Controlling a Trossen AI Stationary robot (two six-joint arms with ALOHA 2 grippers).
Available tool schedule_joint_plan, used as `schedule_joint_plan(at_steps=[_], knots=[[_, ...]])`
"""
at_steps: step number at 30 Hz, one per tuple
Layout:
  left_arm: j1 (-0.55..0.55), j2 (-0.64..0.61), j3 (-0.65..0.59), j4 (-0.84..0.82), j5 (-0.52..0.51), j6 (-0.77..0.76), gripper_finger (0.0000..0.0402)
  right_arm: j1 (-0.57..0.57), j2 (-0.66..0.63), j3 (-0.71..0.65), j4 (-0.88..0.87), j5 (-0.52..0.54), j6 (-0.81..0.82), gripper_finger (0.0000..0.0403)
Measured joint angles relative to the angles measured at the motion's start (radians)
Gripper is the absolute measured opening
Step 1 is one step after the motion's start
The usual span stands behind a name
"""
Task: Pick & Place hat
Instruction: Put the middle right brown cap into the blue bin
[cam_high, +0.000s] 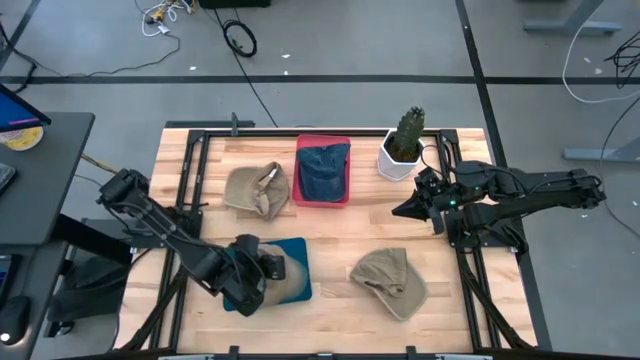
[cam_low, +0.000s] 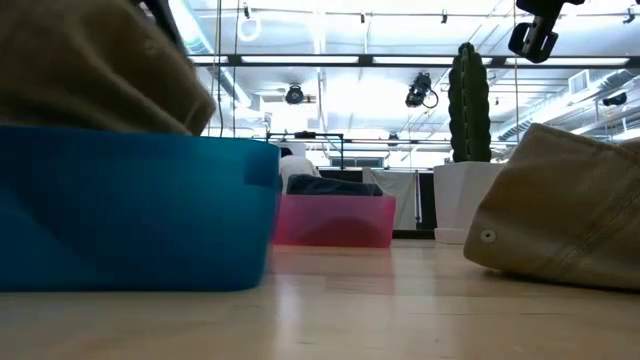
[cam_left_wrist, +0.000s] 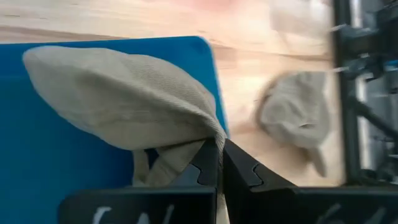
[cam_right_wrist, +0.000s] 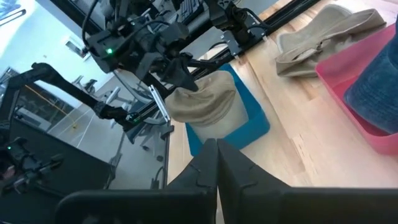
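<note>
- The blue bin (cam_high: 296, 272) sits at the desk's (cam_high: 330, 230) front left, with a beige cap (cam_high: 285, 275) resting in and over it.
- The left hand (cam_high: 262, 268) is clenched on this beige cap's fabric above the blue bin; the left wrist view shows its fingers (cam_left_wrist: 208, 165) pinched together on the cloth.
- The pink bin (cam_high: 322, 190) at the desk's back centre holds a denim hat (cam_high: 322, 168).
- A second tan cap (cam_high: 258, 188) lies on the desk just left of the pink bin.
- A third tan cap (cam_high: 390, 281) lies at front right, clear of both bins.
- A potted cactus (cam_high: 404, 145) stands in a white pot right of the pink bin.
- The right hand (cam_high: 408, 209) hovers near the cactus, clenched on nothing.
- No readable writing shows.
</note>
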Motion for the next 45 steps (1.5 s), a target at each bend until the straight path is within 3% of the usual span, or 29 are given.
schedule_joint_plan(at_steps=[7,17,23,30,45], knots=[[0.017,0.011,0.000,-0.123,0.004,-0.022,0.0005,0.000,0.000,0.000,0.000,0.000,0.003,0.0004],[0.059,0.011,0.000,-0.141,0.002,0.064,0.0005,0.000,0.008,-0.001,0.000,0.027,0.023,0.0004],[0.043,0.012,0.000,-0.174,0.126,0.062,0.0005,0.000,0.014,-0.001,0.002,0.027,0.022,0.0004],[0.005,0.012,0.000,-0.297,0.223,-0.044,0.0005,0.000,0.020,-0.001,0.000,0.039,0.022,0.0004],[-0.007,0.012,0.000,-0.418,0.425,-0.051,0.0004,0.000,0.048,-0.001,0.000,0.045,0.021,0.0004]])
